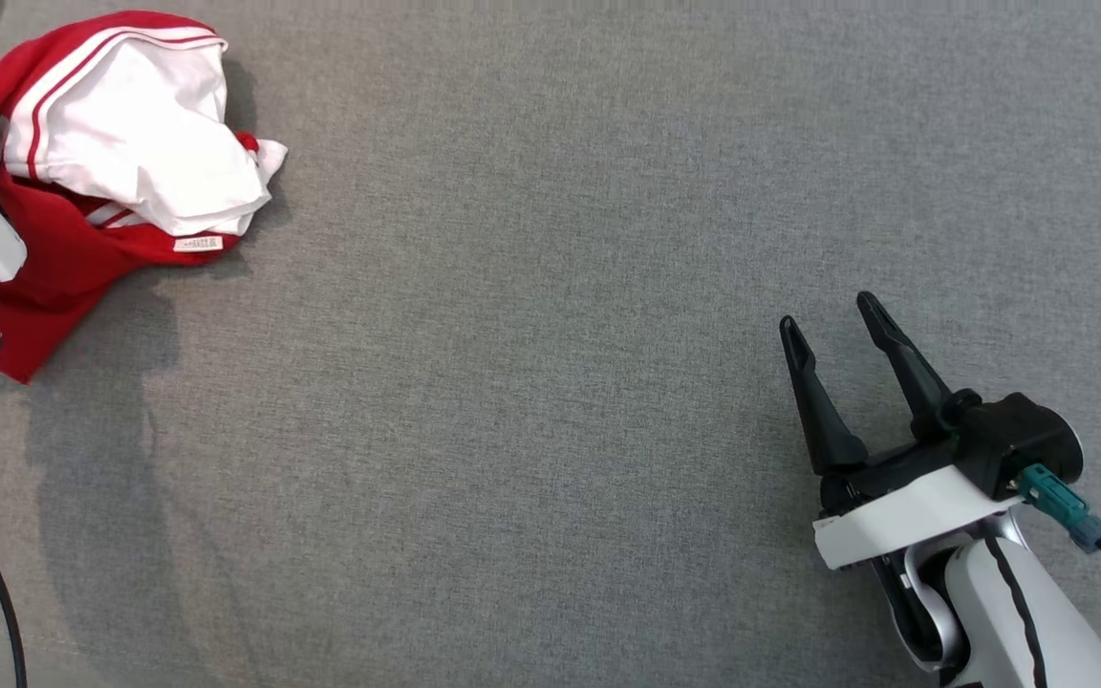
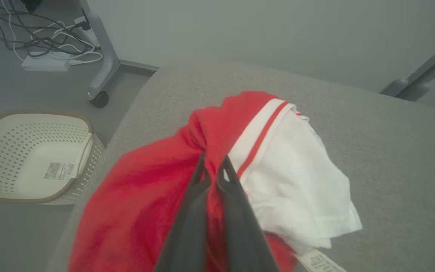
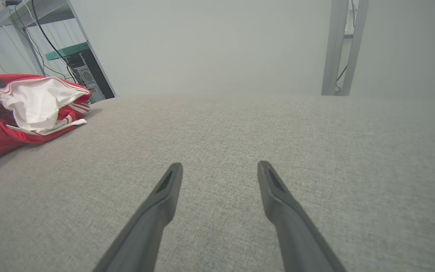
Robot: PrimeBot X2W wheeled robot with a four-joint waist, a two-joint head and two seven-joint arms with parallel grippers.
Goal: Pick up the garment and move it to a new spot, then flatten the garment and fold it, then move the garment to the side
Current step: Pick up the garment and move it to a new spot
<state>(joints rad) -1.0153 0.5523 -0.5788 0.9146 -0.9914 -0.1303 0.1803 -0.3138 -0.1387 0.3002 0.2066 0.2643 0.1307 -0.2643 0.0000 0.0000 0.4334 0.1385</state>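
Garment point(image 2: 157, 189) bunched, clamped in left pincer point(image 2: 213, 162)

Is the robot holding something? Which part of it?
The left gripper pinches the garment by a bunched red fold. The right gripper holds nothing.

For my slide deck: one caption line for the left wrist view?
Left pincer shut on the crumpled red-and-white garment on a grey surface, cream basket on the floor.

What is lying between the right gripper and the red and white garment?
Nothing: the head view shows the grey cloth surface bare all the way from the right gripper to the garment.
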